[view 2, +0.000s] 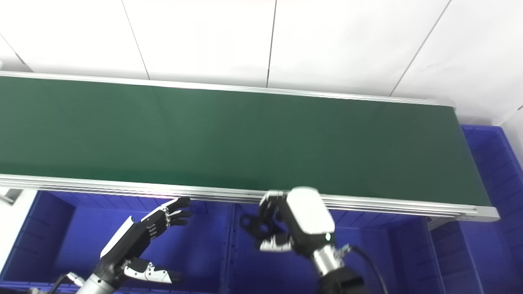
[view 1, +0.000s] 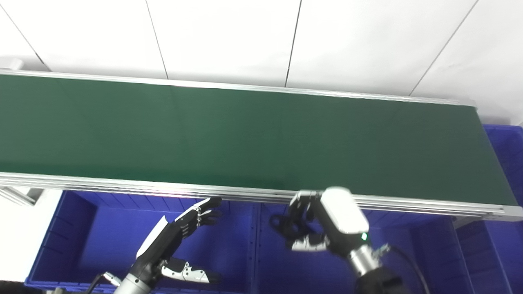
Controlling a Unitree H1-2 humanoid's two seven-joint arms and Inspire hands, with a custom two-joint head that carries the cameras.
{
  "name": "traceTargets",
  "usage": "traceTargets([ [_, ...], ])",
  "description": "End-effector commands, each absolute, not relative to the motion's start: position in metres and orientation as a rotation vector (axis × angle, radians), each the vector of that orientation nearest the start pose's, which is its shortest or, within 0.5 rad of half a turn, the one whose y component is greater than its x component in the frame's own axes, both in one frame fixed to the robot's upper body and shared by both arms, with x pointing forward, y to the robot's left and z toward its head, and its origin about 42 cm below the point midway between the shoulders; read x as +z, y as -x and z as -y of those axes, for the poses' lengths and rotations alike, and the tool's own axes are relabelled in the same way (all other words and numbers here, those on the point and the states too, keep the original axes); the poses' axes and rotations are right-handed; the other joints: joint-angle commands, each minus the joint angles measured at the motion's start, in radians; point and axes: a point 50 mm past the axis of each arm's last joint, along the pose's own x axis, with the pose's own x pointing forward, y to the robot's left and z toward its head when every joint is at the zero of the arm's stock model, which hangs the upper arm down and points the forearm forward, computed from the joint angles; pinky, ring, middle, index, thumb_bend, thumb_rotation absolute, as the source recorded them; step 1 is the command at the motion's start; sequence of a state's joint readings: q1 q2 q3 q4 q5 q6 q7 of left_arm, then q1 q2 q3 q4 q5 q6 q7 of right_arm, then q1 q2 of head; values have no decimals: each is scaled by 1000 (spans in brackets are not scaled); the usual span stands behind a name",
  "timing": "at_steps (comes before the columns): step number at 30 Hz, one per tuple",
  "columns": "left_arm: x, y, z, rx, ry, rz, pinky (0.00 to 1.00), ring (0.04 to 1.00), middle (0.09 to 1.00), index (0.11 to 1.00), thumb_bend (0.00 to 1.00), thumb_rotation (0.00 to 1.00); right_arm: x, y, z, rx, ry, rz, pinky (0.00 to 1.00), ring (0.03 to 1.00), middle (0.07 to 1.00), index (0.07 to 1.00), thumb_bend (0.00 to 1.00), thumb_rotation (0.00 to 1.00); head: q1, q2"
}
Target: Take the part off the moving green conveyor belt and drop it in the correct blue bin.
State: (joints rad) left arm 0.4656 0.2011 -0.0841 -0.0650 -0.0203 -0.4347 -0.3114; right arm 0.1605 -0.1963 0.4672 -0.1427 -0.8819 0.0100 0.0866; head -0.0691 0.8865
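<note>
One long green belt [view 1: 245, 134] runs across both views, edged by a silver rail [view 1: 122, 185] along its near side, with white wall panels [view 1: 229, 36] behind it. Its visible surface carries nothing. Below the near rail sit blue bins: a left bin [view 1: 81, 237] and a middle bin [view 1: 269, 261] side by side, split by a divider, and another bin [view 1: 506, 155] off the belt's right end. The left hand [view 1: 171, 241] hangs over the left bin with fingers [view 1: 204, 210] stretched out toward the rail and thumb [view 1: 190, 273] held wide apart, holding nothing. The right hand [view 1: 322, 222] is over the middle bin, just under the rail, its fingers curled around a small black part [view 1: 282, 224] that looks like a looped or ringed piece; its exact shape is too dark to tell. That part sits at the hand's fingertips, above the middle bin's interior, off the belt.
</note>
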Motion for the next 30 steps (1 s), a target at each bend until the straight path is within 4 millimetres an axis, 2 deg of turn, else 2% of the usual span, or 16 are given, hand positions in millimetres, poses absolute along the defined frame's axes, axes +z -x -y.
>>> traceTargets([
  [1,66,-110,-258,-361,-146,79,811,835,905,884,684,160,73,-197,145,496,961,108,241,417,493,485,519,0,2,2],
  [3,67,-110,-258,-361,-143,83,809,834,905,884,682,141,63,-195,146,484,947,49,231,415,495,486,518,0,5,9],
  [10,70,-109,-260,-361,-161,88,812,837,896,885,689,168,33,-199,150,449,905,-92,226,407,505,489,516,0,12,13],
  [11,70,-109,-260,-360,-158,88,816,837,897,885,692,173,31,-200,149,446,906,-96,260,390,484,521,512,0,12,13],
  [12,70,-109,-260,-359,-160,88,819,839,899,884,693,175,29,-201,148,440,903,-101,374,406,500,528,512,0,14,15],
  [13,71,-109,-260,-358,-161,90,819,839,899,883,693,176,28,-201,148,440,900,-105,399,412,506,524,512,0,14,16],
  [14,71,-109,-260,-357,-161,91,819,840,900,882,693,176,27,-201,146,442,898,-106,534,600,659,508,513,72,13,16],
  [15,72,-109,-260,-356,-161,92,819,840,900,881,695,170,27,-201,146,443,897,-106,607,689,734,635,598,37,14,16],
  [17,72,-109,-260,-355,-163,92,817,842,900,880,699,176,29,-199,144,440,882,-102,690,792,821,760,668,20,14,17],
  [21,72,-109,-261,-361,-161,91,823,846,905,886,688,163,35,-194,142,407,848,-82,730,836,867,808,660,17,16,15],
  [27,72,-109,-262,-361,-168,92,816,846,899,885,693,189,52,-188,141,340,802,-19,745,840,879,820,642,6,17,15],
  [30,72,-110,-263,-364,-171,92,821,850,904,886,687,173,64,-183,142,307,771,21,732,825,868,820,624,34,17,11],
])
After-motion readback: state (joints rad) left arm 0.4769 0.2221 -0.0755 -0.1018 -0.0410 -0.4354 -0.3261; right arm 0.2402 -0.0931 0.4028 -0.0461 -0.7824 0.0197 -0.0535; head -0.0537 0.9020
